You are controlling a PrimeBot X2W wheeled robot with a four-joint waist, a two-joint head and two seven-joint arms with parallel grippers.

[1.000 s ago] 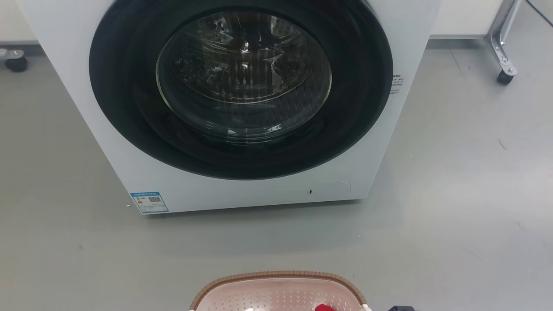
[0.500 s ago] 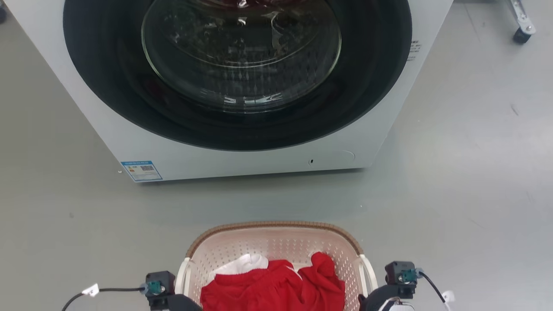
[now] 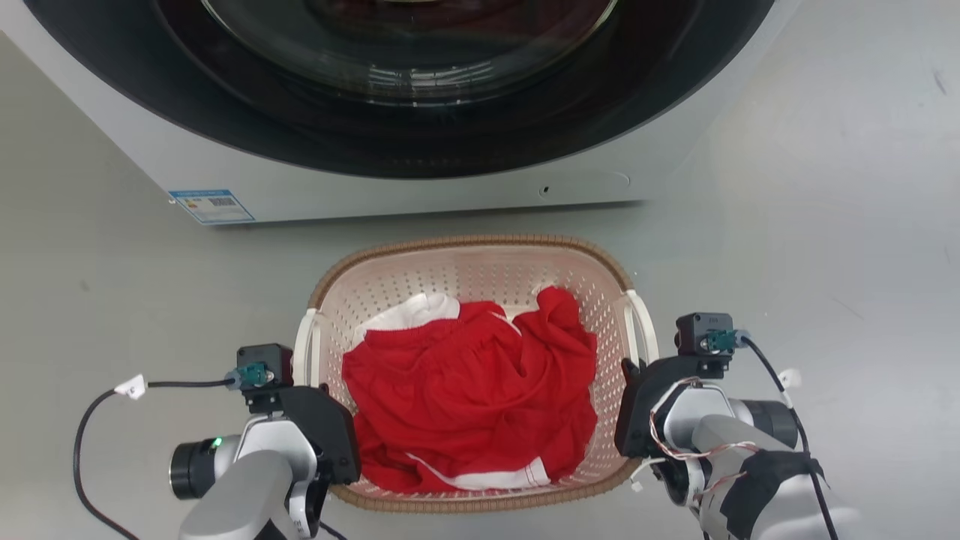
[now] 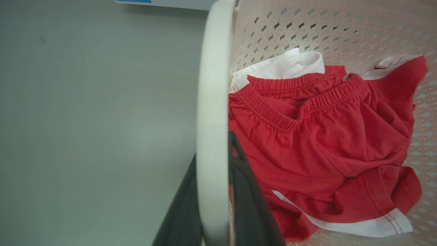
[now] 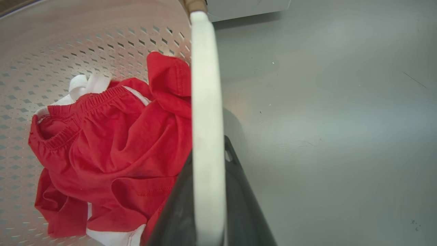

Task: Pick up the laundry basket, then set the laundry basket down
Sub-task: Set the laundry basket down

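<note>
The laundry basket (image 3: 465,243) sits in front of the robot, on or just above the grey floor (image 3: 787,225), its far rim near the foot of the white washer (image 3: 420,191) but apart from it. Inside lie a crumpled red garment (image 3: 472,390) and a piece of white cloth (image 3: 420,309) tucked at its far edge.

The left gripper (image 4: 213,150) has one dark finger on each side of the white left handle (image 3: 304,345), closed narrowly onto that bar. The right gripper (image 5: 208,150) clasps the white right handle (image 3: 643,322) in the same way. We read both grips as firm, since no gap shows between fingers and bar in the wrist views.

We cannot tell whether the basket's base touches the floor (its underside is hidden in every view).

We judge the grasp to be complete, so the step in hand is the lift or the carry, with the set-down still to come.

The next move calls for both arms to travel together and at equal height, so that the basket stays level and the clothes do not slide. The far rim should be kept off the washer's front panel, and neither gripper should let go until the base rests flat.
</note>
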